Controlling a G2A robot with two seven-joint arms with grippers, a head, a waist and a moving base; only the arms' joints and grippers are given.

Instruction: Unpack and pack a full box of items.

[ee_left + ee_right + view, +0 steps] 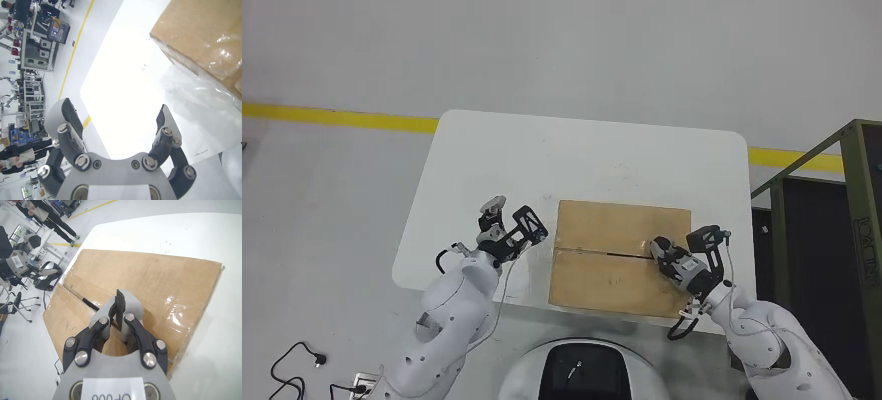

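The closed brown cardboard box (622, 255) is found at the white desk's (542, 150) robot-side edge, toward its right corner. The right gripper (119, 299), fingers clenched on nothing visible, is set over the flap seam (592, 251). The seam runs toward the left gripper (513, 214), whose fingers are released beside the box.

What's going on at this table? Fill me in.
The robot is at a taped cardboard box on the white table. Its right end effector, shut, sits at the seam between the two top flaps, which are still down. The left end effector hangs open beside the box, holding nothing.
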